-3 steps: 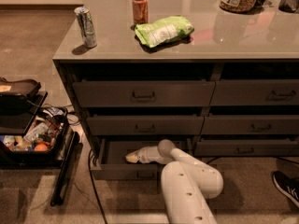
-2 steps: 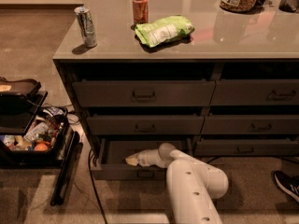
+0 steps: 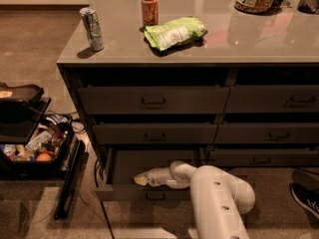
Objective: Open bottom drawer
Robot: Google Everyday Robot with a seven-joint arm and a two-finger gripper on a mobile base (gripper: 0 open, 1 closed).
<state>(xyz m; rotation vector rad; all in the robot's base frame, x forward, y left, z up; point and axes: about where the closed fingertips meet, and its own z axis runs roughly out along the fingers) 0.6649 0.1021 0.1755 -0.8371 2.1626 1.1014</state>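
1. The bottom drawer (image 3: 124, 193) of the left stack stands pulled out over the floor, its slim front panel facing forward.
2. The end effector (image 3: 142, 179) lies inside that drawer, just behind the front panel. Its jaws are shut, but I cannot tell whether it holds anything.
3. The white arm (image 3: 219, 198) reaches in from the right.
4. A black bin (image 3: 20, 171) on the floor at left holds mixed clutter, including an orange ball (image 3: 44, 157).
5. The counter (image 3: 259, 39) carries a silver can (image 3: 92, 29), a red can (image 3: 149, 10) and a green bag (image 3: 174, 32).

Dim warm light; gripper (image 3: 140, 180) inside shadowed bottom drawer (image 3: 119, 193).
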